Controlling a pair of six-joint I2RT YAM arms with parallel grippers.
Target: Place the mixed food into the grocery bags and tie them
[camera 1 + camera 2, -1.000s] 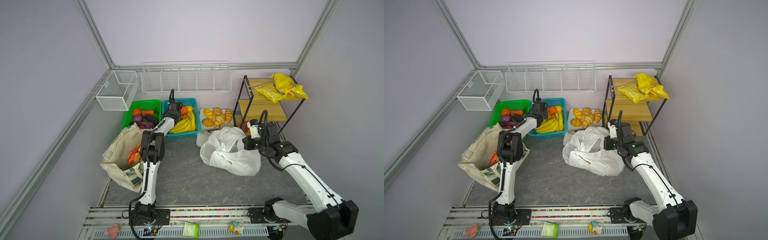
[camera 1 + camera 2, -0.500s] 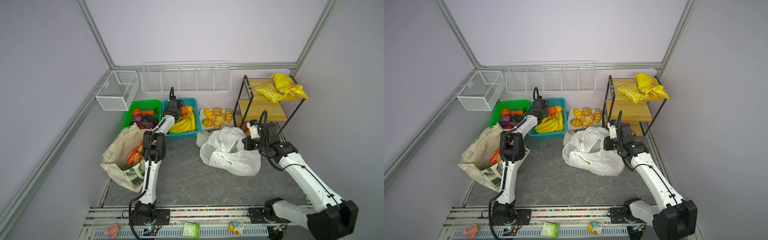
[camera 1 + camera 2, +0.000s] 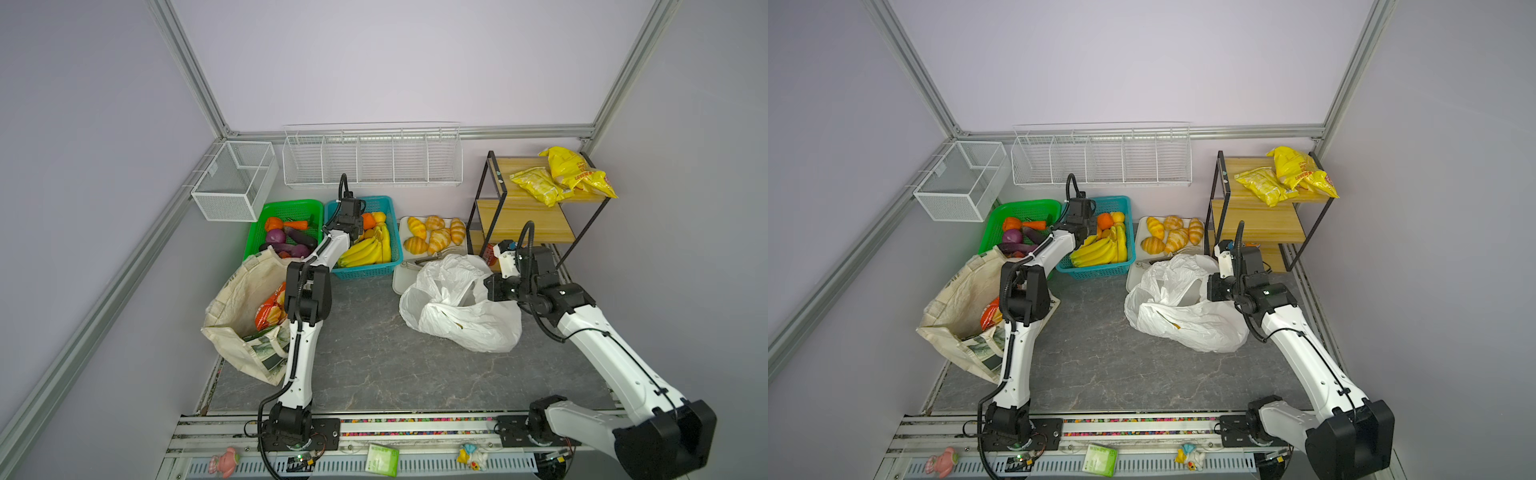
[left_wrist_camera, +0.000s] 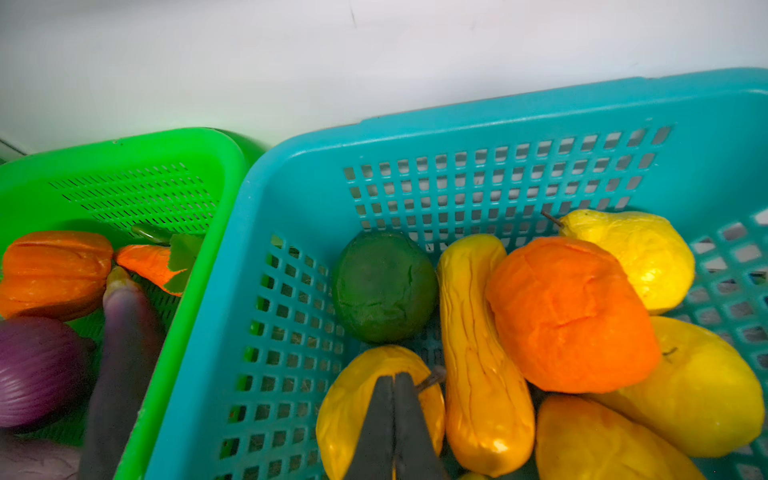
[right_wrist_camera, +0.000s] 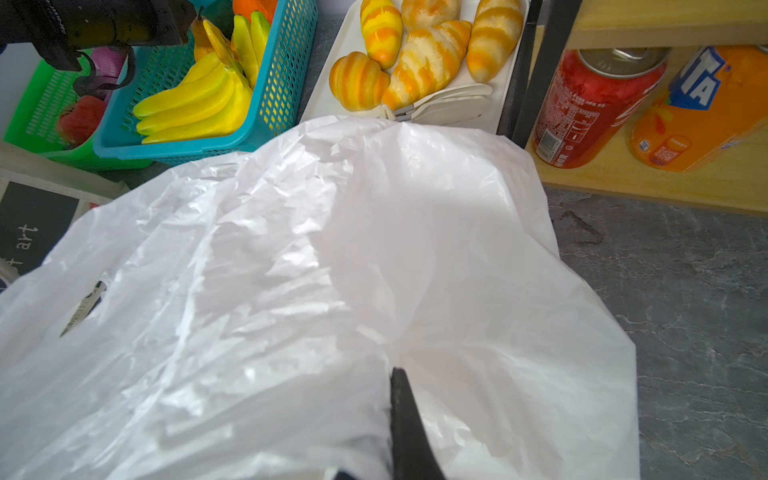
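While the right gripper [image 3: 487, 287] pinches the plastic bag [image 3: 461, 320] by the right edge of the bench [image 3: 374, 365], likely holding it open, the left gripper [image 4: 392, 380], jaws clenched, presses a yellow fruit [image 4: 353, 399] in the basket [image 4: 498, 137].

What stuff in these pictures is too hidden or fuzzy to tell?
- Inside of plastic bag: both top views, its crumpled film hides it.
- Right tool: right wrist view, the bag covers one finger.
- Tote contents: both top views, left arm covers part.
- Left tool: left wrist view, shut over a yellow fruit; whether it pinches it is unclear.
- Orange drink: right wrist view, cut by the edge.
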